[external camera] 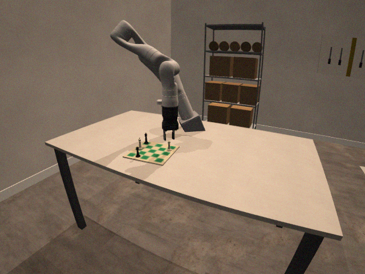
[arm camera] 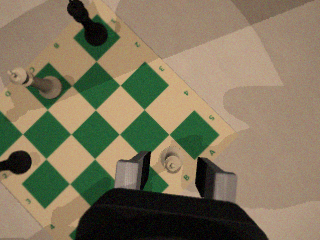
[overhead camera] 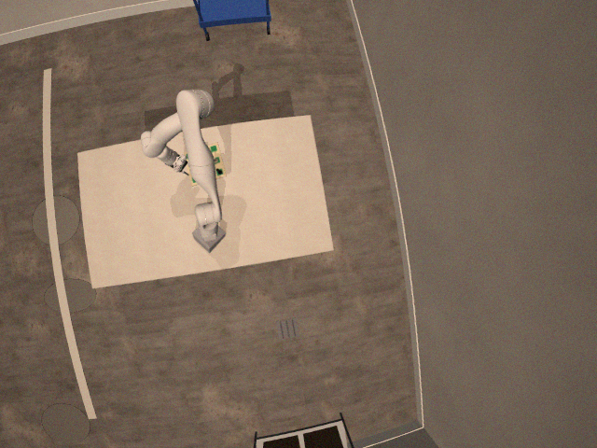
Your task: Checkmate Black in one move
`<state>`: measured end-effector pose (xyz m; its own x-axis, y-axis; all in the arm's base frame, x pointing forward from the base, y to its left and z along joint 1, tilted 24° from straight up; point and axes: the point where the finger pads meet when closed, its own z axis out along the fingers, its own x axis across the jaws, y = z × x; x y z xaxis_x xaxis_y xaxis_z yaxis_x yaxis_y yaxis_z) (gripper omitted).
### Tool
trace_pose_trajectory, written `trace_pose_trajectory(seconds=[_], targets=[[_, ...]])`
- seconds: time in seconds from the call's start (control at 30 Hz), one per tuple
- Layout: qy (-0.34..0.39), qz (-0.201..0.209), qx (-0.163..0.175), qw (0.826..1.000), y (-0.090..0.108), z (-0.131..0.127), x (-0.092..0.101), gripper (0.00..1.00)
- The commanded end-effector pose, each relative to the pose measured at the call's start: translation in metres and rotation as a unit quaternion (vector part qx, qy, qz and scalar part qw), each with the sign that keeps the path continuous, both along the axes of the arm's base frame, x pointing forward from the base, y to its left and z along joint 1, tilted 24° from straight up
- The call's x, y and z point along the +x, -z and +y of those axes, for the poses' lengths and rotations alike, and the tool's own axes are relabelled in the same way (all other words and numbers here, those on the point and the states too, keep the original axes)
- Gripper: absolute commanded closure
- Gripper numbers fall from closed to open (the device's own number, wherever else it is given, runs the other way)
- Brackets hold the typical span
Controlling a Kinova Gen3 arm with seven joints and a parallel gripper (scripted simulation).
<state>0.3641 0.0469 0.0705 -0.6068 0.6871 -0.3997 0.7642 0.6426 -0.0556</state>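
Your gripper (arm camera: 172,172) hangs fingers-down over the right-hand corner of the board (arm camera: 125,107), spread wide and holding nothing. In the wrist view you see the two fingers standing either side of a white piece (arm camera: 171,161), with clear gaps on both sides, so neither pad touches it. That piece sits upright on a light square at the board's edge, near the letters A and B and next to the green corner square by the digit 5; you cannot read its exact square with certainty. From the exterior view, the gripper (external camera: 169,136) stays above and a little behind the same white piece (external camera: 169,145), its fingertips about level with the piece's top. Elsewhere on the board, a second white piece (arm camera: 37,83) stands on a green square toward the far side, a black piece (arm camera: 86,24) stands on the green square at the far corner, and another black piece (arm camera: 15,163) stands at the left edge. All four are upright. The board lies flat on the bench (external camera: 235,165), well inside its edges.
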Motion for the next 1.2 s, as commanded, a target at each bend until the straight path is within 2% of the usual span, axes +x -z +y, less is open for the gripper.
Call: trace_pose_trajectory(seconds=[0.0, 0.7, 1.17], targets=[[0.000, -0.001, 0.000, 1.000, 0.000, 0.000, 0.000, 0.21], [0.000, -0.001, 0.000, 1.000, 0.001, 0.000, 0.001, 0.21], [0.000, -0.001, 0.000, 1.000, 0.027, -0.010, 0.007, 0.21]])
